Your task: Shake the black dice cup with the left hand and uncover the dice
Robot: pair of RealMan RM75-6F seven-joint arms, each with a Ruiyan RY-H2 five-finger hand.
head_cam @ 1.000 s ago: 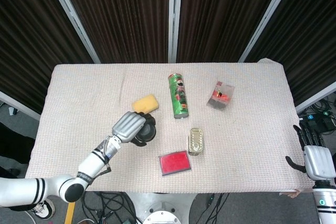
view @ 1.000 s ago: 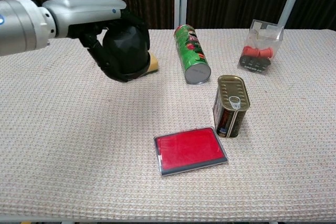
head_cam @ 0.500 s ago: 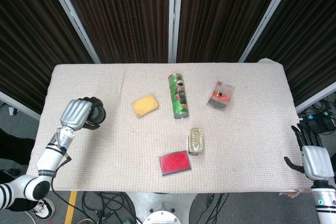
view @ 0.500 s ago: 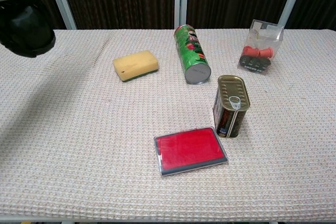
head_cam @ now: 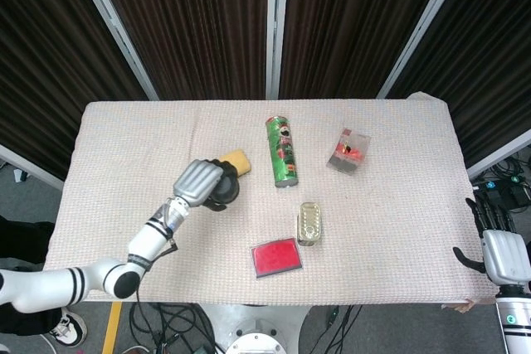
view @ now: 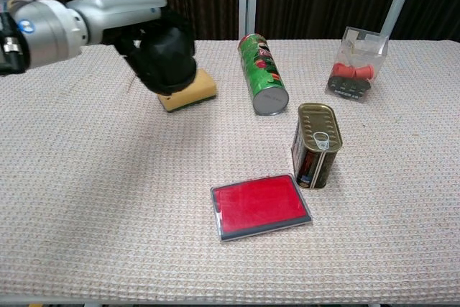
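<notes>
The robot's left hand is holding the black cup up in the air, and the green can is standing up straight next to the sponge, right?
Not quite. The left hand does hold the black cup up, but the green can lies on its side near the sponge; the chest view shows this.

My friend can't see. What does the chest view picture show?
The robot's left hand holds a black dice cup up over a yellow sponge. A green tube, a tin and a red case also lie on the table.
</notes>
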